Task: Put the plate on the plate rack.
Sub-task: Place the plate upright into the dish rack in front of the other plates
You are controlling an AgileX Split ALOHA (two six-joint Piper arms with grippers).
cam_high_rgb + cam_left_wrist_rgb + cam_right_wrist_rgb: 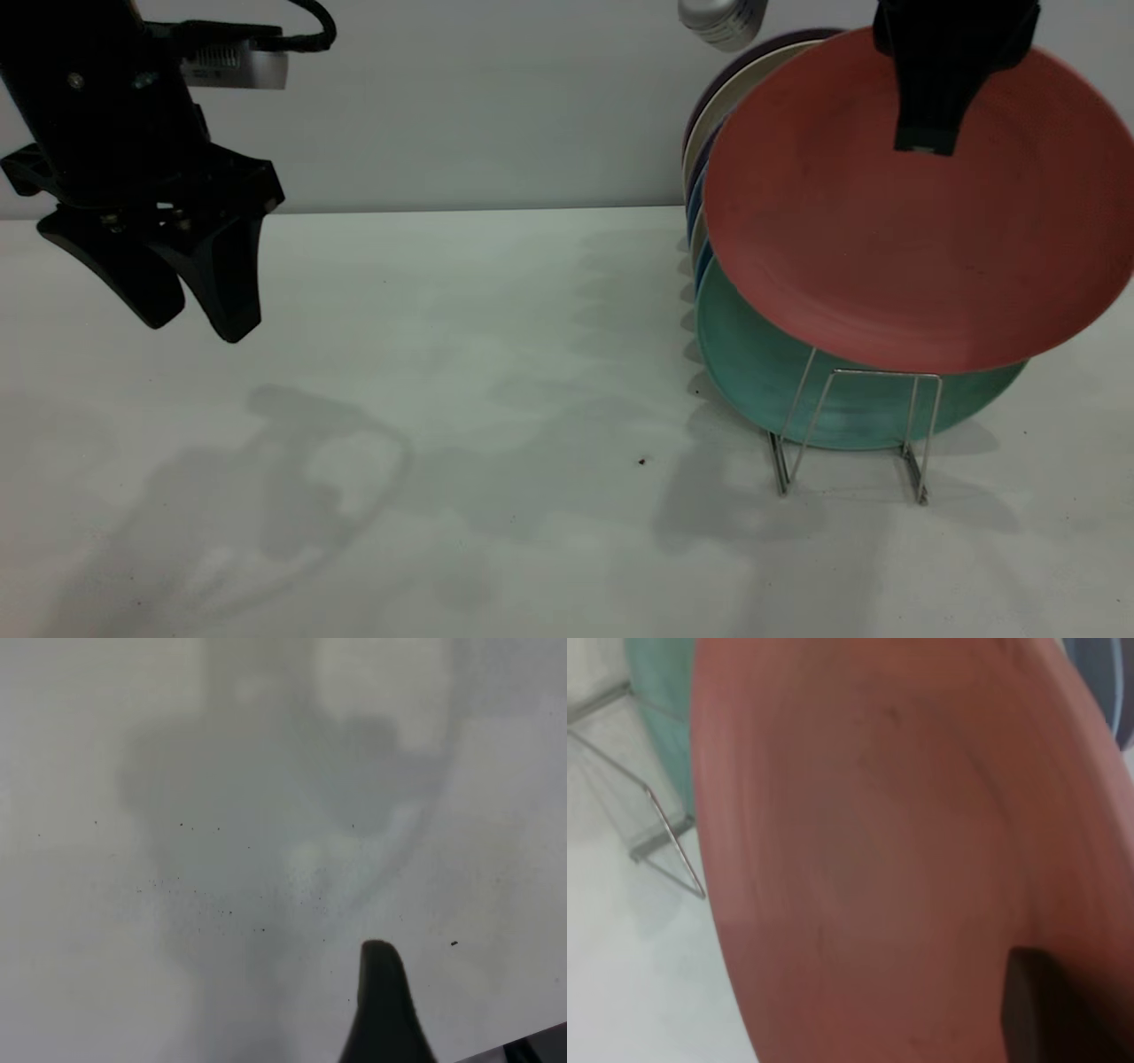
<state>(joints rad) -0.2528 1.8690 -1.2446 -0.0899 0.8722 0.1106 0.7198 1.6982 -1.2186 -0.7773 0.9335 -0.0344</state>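
Up at the far right, the right gripper (926,142) has its fingers clamped on the upper rim of the plate (912,239), holding it tilted in the air just above the rack's (873,425) front loops. Behind it, a green plate (753,363) and several others stand in the rack. Over the bench (443,443) at the left, the left gripper (199,315) hangs with its fingers released, grasping nothing.
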